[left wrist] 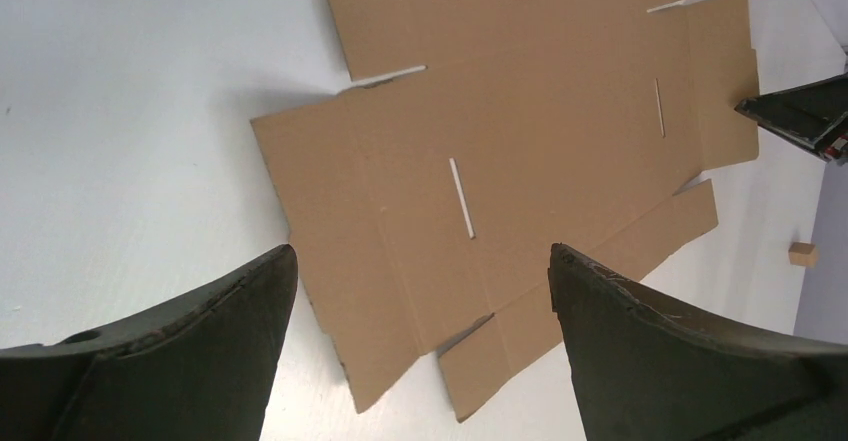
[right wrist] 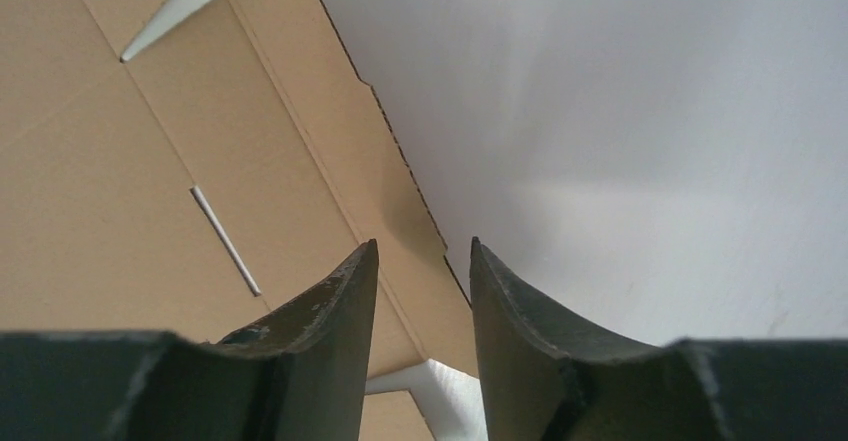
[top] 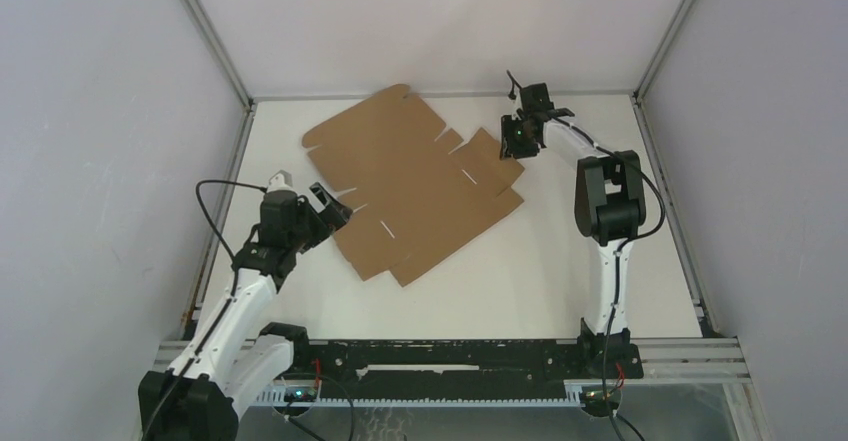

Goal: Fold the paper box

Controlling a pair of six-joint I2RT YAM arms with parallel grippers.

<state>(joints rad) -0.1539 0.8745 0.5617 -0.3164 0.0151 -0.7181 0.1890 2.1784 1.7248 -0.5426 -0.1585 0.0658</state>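
The paper box (top: 415, 181) lies flat and unfolded on the white table, a brown die-cut sheet with flaps and slits. My left gripper (top: 332, 208) is open and empty, well above the table at the sheet's near-left edge. In the left wrist view the sheet (left wrist: 520, 131) spreads ahead of the wide-apart fingers (left wrist: 422, 251). My right gripper (top: 517, 146) hovers over the sheet's right flap. In the right wrist view its jaws (right wrist: 423, 243) stand a narrow gap apart over the flap's edge (right wrist: 400, 201), holding nothing.
A tiny brown cardboard scrap (left wrist: 801, 253) lies on the table to the right of the sheet. Grey enclosure walls with metal corner posts (top: 215, 41) close in the table at back and sides. A rail (top: 450, 356) runs along the near edge.
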